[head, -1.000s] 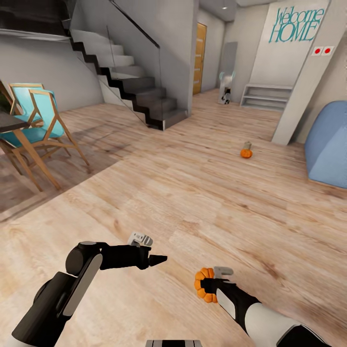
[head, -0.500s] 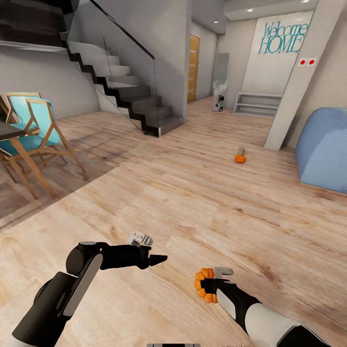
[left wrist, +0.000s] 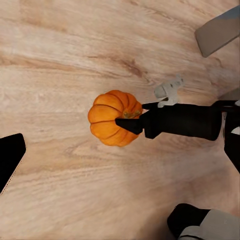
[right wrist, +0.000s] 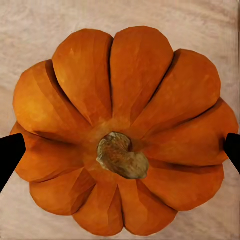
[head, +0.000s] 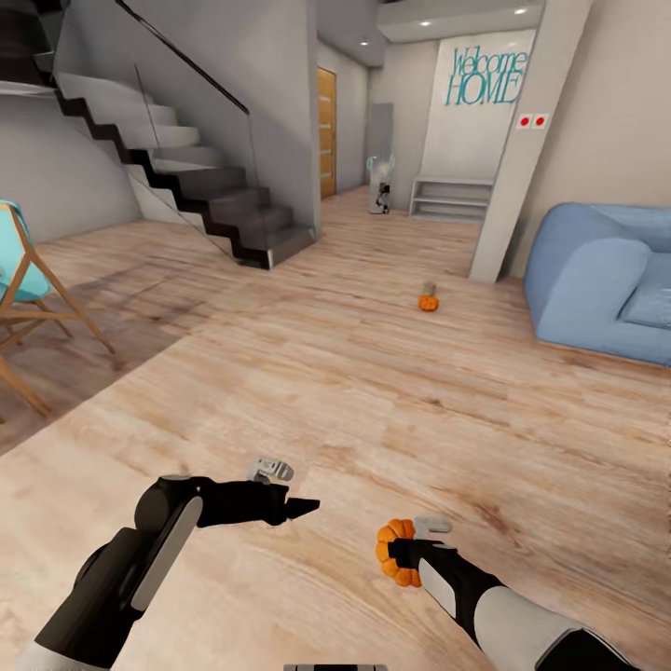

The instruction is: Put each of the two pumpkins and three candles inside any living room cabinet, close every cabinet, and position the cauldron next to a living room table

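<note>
My right gripper (head: 395, 552) is shut on a ribbed orange pumpkin (head: 390, 536), held low over the wood floor; in the right wrist view this pumpkin (right wrist: 120, 130) sits stem-up between the two black fingertips (right wrist: 9, 155). My left gripper (head: 306, 507) is open and holds nothing, a short way left of it. The left wrist view looks at that pumpkin (left wrist: 112, 124) and the right arm (left wrist: 182, 121). A second pumpkin (head: 428, 303) rests on the floor far ahead, with a grey-beige candle (head: 430, 288) just behind it. The cabinet and cauldron are out of view.
A blue sofa (head: 596, 275) stands at the right beside a pale pillar (head: 522, 140). Further back is a white open shelf bench (head: 452, 198). The staircase (head: 214, 205) rises at the left, and a teal wooden chair (head: 23, 289) is at the left edge.
The whole view has swung to the right: the chairs slid towards the left edge and more of the sofa shows. Both arms hold the same pose, pumpkin still gripped.
</note>
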